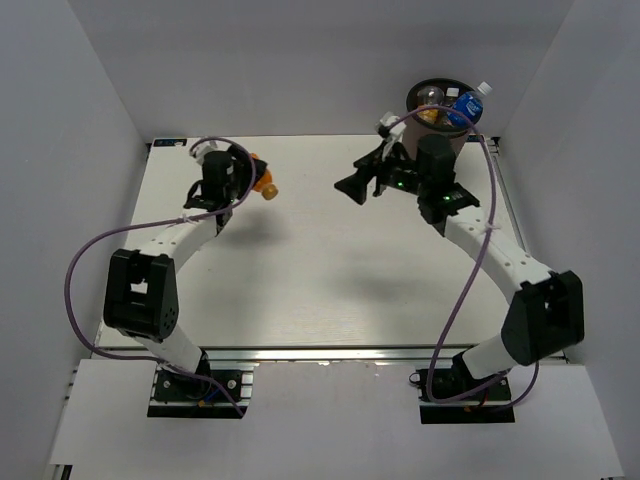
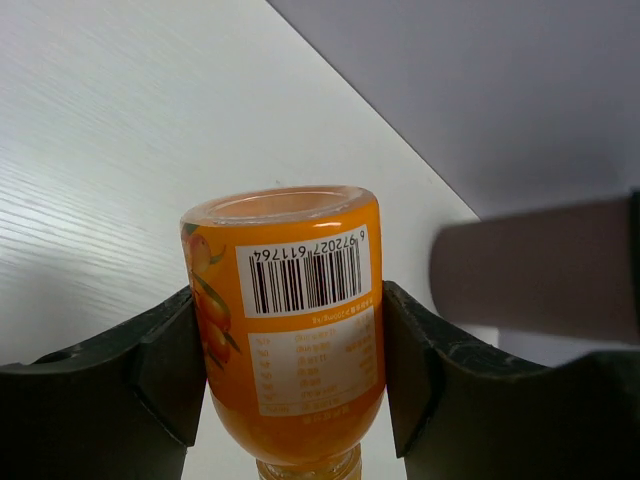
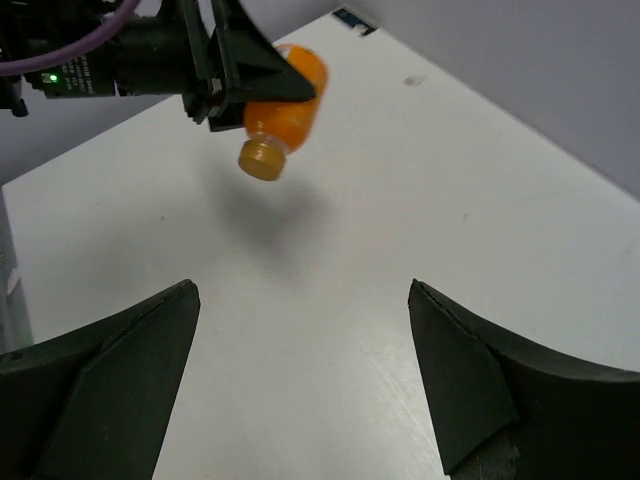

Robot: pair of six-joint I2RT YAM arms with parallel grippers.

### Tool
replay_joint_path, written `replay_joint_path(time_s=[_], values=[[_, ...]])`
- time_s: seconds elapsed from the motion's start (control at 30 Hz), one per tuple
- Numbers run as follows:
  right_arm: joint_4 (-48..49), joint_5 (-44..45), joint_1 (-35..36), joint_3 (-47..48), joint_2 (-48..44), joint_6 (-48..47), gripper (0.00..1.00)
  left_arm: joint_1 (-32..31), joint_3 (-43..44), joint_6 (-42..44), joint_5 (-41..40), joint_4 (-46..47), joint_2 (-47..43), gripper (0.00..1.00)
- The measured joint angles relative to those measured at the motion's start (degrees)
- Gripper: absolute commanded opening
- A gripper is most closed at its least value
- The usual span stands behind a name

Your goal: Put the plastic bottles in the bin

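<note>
While the left fingers [image 2: 165, 370] clamp the orange bottle [image 2: 290, 330] by its body, it hangs cap tilted downward above the far left of the worktop [image 1: 320, 270]. The right fingers [image 3: 120, 370] stand wide with nothing between them, near the bin [image 1: 414, 95], which holds the clear bottle [image 1: 430, 98] and the blue-label bottle [image 1: 467, 105].

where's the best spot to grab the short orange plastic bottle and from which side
Across the wide labelled body of the short orange plastic bottle, a finger on each opposite side, as the left hand grips it now. The body is broad and straight-walled; the neck and cap are narrow.
</note>
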Motion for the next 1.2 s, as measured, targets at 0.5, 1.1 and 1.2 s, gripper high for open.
replay_joint_path(time_s=[0.5,1.1,1.2], values=[[4.55,8.39,9.51,0.70,8.09,13.90,0.89,-20.68,-6.40,-4.81,-5.14,14.51,-4.96,0.31],[5.57,12.26,10.88,-3.21,9.31,16.46,0.88,-22.99,-11.08,-6.34,-12.44,16.90,-6.88,0.32],[2.45,13.70,9.46,-2.82,8.09,13.18,0.89,-23.41,-11.02,-6.27,-12.59,16.81,-8.13,0.32]])
